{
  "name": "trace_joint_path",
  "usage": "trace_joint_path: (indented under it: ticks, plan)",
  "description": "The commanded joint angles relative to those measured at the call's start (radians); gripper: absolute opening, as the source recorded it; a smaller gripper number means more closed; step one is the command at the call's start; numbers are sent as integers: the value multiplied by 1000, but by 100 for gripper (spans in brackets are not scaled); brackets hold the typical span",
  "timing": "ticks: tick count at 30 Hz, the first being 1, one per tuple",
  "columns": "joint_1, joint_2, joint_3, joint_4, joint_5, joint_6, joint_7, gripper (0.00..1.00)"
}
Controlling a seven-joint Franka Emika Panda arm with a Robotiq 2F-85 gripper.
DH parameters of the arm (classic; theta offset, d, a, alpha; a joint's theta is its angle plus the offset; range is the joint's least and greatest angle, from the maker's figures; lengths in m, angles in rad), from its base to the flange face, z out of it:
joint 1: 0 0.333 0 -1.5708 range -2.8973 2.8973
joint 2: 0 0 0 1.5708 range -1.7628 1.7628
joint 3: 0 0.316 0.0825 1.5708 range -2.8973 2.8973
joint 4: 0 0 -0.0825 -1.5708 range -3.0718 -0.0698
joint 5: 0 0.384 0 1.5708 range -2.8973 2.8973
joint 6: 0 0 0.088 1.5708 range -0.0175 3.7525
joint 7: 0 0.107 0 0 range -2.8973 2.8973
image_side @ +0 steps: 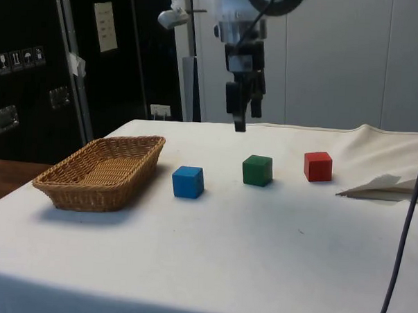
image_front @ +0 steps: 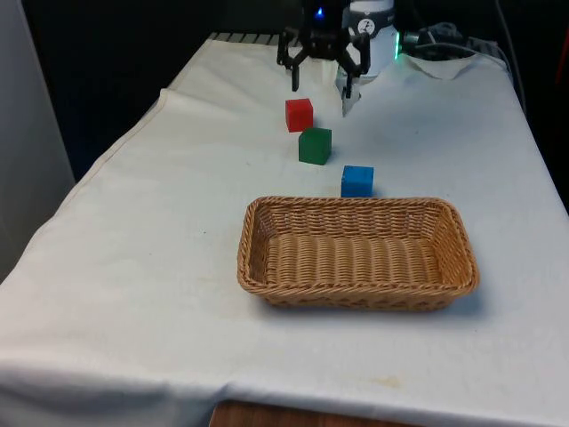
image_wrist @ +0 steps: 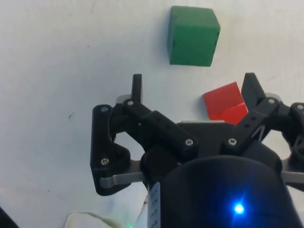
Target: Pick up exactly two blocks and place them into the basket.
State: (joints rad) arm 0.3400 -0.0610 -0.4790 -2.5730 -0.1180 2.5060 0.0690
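Three blocks lie in a line on the white cloth: a red block (image_front: 300, 114) farthest from the basket, a green block (image_front: 315, 146) in the middle, and a blue block (image_front: 357, 181) just behind the wicker basket (image_front: 258, 267). The basket holds nothing. My gripper (image_front: 322, 89) hangs open and empty above the cloth, roughly over the green block. From the side, the gripper (image_side: 242, 122) is well above the green block (image_side: 257, 170) and red block (image_side: 318, 166). In the wrist view the red block (image_wrist: 225, 102) lies below the gripper (image_wrist: 193, 78), close to one finger, with the green block (image_wrist: 193, 35) farther out.
A raised fold of white cloth (image_side: 384, 186) lies beside the red block, near the robot's base. A grey cable (image_side: 407, 227) hangs close to the side camera. The cloth drops off at the table's edge (image_front: 116, 151) on the front view's left.
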Motion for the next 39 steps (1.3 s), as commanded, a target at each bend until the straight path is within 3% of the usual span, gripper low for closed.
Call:
trace_joint_path:
  ticks: [1,6,9,10,18,19,28,29,30,35,36,37,38,39]
  plan:
    - [-4,7,-7,-12,3,31,-3,100]
    - [0,35,-29,-32,17,86,-25,100]
    - [-1,42,-30,-28,2,83,-16,100]
    - [0,48,-29,-34,25,101,-32,100]
    - [0,86,-25,-40,50,136,-45,100]
    - [-1,91,-28,-33,28,125,-29,100]
    - [-4,162,-5,-50,140,215,-102,100]
    - [-1,169,-15,-39,112,202,-82,100]
    - [-5,170,-3,-50,151,223,-109,100]
    - [-9,216,13,-53,208,269,-145,100]
    - [-10,222,16,-54,215,276,-150,100]
    - [-1,235,0,-44,186,267,-128,100]
    - [-11,234,21,-55,231,289,-159,100]
    - [-12,240,24,-55,239,297,-164,100]
